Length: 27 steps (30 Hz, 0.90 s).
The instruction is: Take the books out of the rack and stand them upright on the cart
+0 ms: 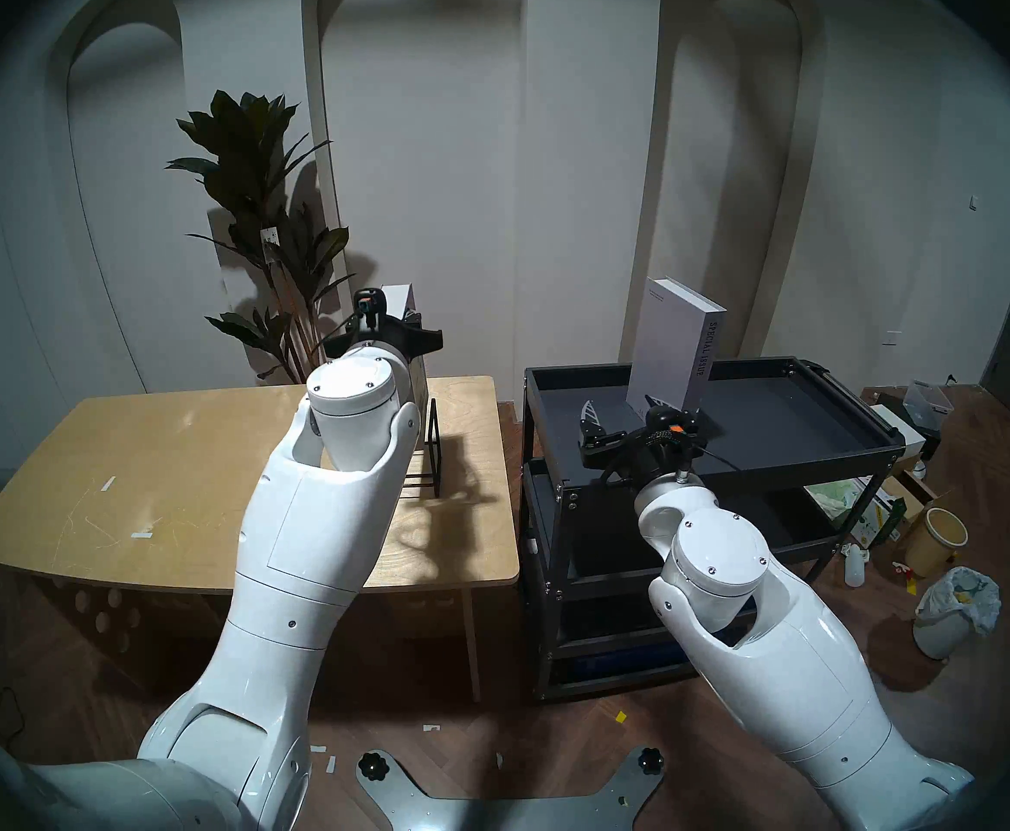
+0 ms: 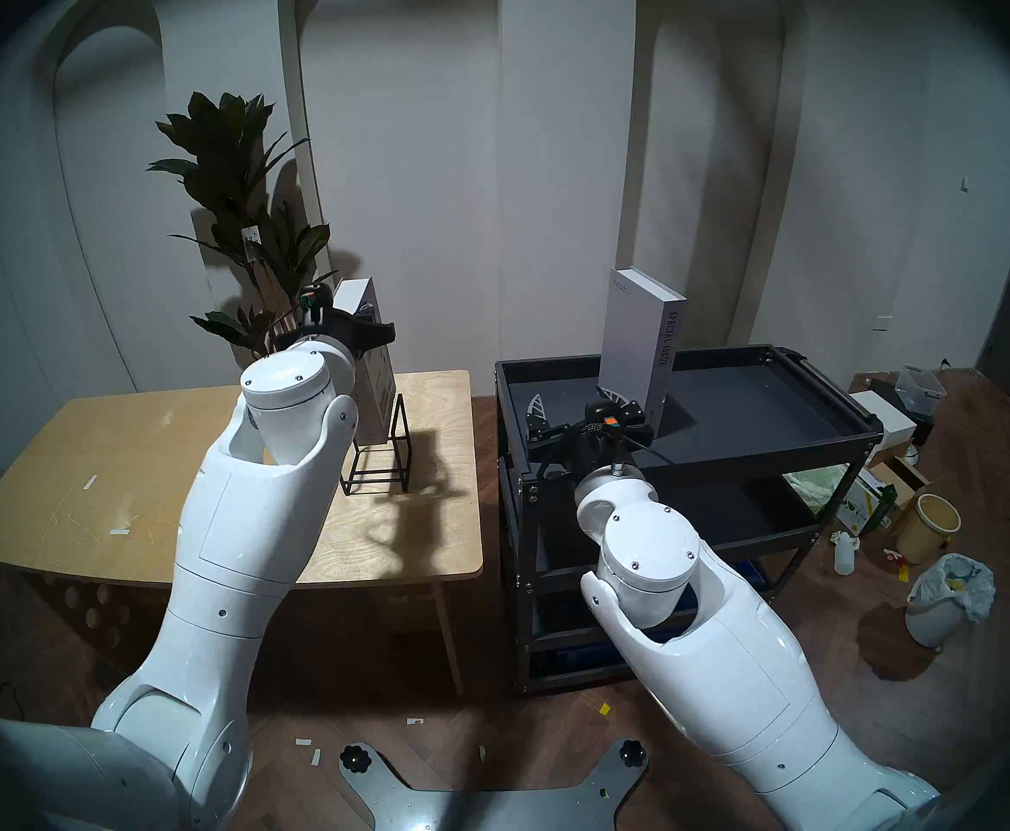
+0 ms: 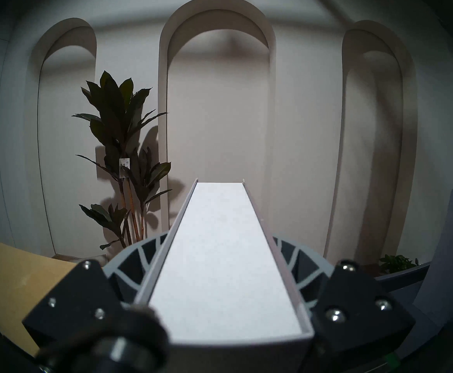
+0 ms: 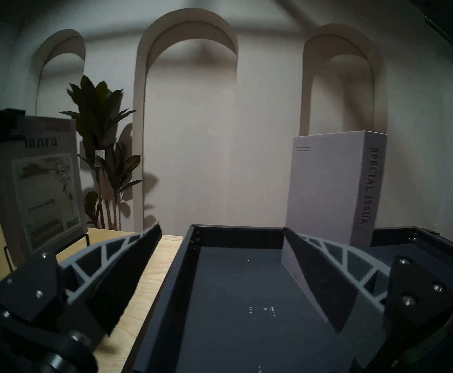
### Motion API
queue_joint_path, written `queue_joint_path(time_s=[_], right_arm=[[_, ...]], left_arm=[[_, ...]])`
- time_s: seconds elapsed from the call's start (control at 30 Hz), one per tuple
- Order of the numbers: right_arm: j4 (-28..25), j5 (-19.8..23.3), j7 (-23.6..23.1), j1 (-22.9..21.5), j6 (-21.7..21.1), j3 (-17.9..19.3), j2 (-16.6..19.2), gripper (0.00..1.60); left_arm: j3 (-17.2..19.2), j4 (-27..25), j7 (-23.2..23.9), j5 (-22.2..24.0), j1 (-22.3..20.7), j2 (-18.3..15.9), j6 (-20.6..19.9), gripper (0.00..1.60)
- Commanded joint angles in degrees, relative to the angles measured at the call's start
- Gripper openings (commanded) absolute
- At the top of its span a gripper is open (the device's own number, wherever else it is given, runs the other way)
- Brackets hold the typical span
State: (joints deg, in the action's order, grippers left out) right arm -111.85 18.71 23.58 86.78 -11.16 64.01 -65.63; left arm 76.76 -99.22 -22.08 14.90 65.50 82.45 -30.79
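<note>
The shorter grey book (image 4: 42,186), with "ianra" on its cover, is being lifted out of the black wire rack (image 2: 383,464) on the wooden table. My left gripper (image 3: 218,236) is shut on this book near its top, one finger flat against each cover; the book's white page edge (image 3: 225,256) runs between them. In the head view the left gripper (image 1: 412,326) hides much of the book (image 1: 397,299). The taller book (image 1: 670,350), spine reading "SPECIAL ISSUE", stands upright on the cart (image 1: 790,461), on its top shelf. My right gripper (image 1: 622,407) is open and empty just in front of it.
A tall potted plant (image 1: 257,212) stands behind the table (image 1: 161,452). The cart stands right beside the table's right end. Boxes, a yellow bucket (image 1: 934,539) and a lined bin (image 1: 952,608) lie on the floor to the cart's right.
</note>
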Motion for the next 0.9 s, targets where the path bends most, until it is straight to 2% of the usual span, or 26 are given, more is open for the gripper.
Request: queue_joint_path(time_s=[0.0, 0.47, 0.5, 0.57, 0.6, 0.87], right_arm=[[0.8, -2.0, -2.3, -4.7, 2.7, -2.8, -1.6, 1.6], [4.7, -3.4, -4.7, -9.3, 6.3, -6.8, -5.2, 1.6], [5.0, -3.5, -4.8, -9.6, 6.5, -7.0, -5.4, 1.6], [5.6, -3.7, -5.1, -10.3, 7.1, -7.5, -6.0, 1.6], [6.0, -3.8, -5.3, -10.8, 7.3, -7.8, -6.3, 1.6], [8.5, -4.0, -5.8, -13.1, 8.9, -8.7, -8.4, 1.6]], left_arm=[[-1.8, -3.0, -0.4, -0.3, -5.9, 2.1, -2.9, 0.0], [-7.6, 0.1, -3.5, -4.0, -12.9, 6.7, -6.9, 0.0], [-7.6, -0.1, -3.5, -4.5, -12.3, 7.3, -6.9, 0.0], [-8.6, 2.0, -4.4, -4.6, -14.4, 7.7, -7.6, 0.0], [-8.4, 1.9, -4.5, -5.3, -13.7, 8.6, -7.6, 0.0], [-10.2, 7.8, -7.2, -6.0, -17.5, 11.8, -8.1, 0.0]])
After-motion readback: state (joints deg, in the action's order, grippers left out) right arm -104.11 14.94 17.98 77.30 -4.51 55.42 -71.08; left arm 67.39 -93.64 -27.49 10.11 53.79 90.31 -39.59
